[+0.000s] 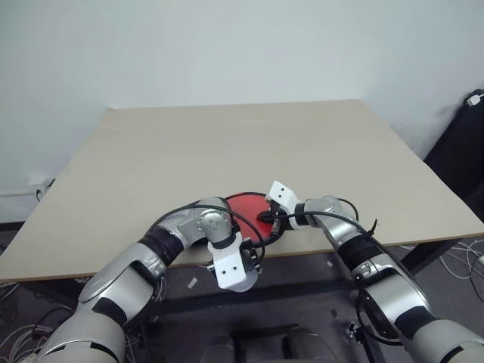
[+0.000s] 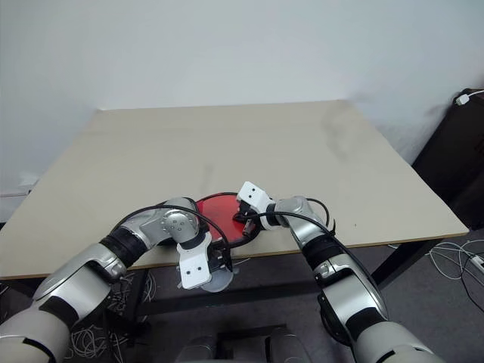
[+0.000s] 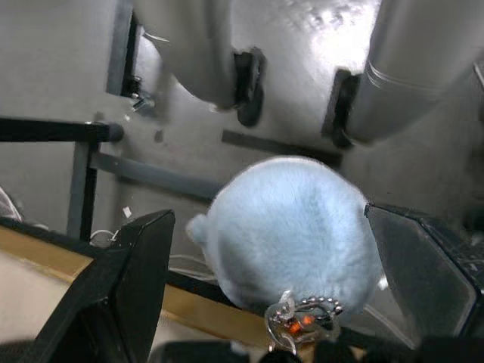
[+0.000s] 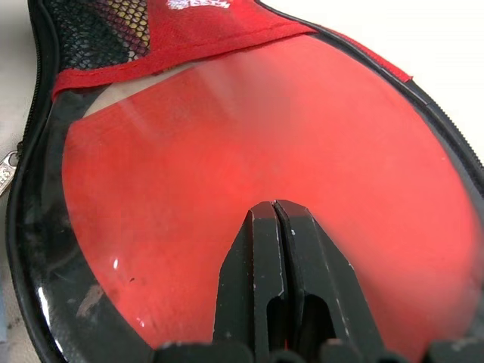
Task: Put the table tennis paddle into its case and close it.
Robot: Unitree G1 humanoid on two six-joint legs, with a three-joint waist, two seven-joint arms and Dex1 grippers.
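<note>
The case (image 1: 243, 206), round with a black zip rim, lies flat at the table's near edge. Through its glossy clear face (image 4: 249, 144) I see a red disc that looks like the table tennis paddle's rubber; the handle is hidden. A red fabric band and black mesh (image 4: 98, 30) cross the left part. My right gripper (image 4: 276, 206) is shut, its tips resting on that clear face. My left gripper (image 3: 266, 215) points down just off the table's near edge. It is open around a fluffy pale blue pom-pom (image 3: 287, 234) that hangs on a small metal chain (image 3: 299, 318).
The beige table (image 1: 227, 144) stretches away bare behind the case. Dark table frame bars (image 3: 91, 132) and loose cables lie on the floor below the near edge. A black object (image 1: 461, 159) stands off the table's right side.
</note>
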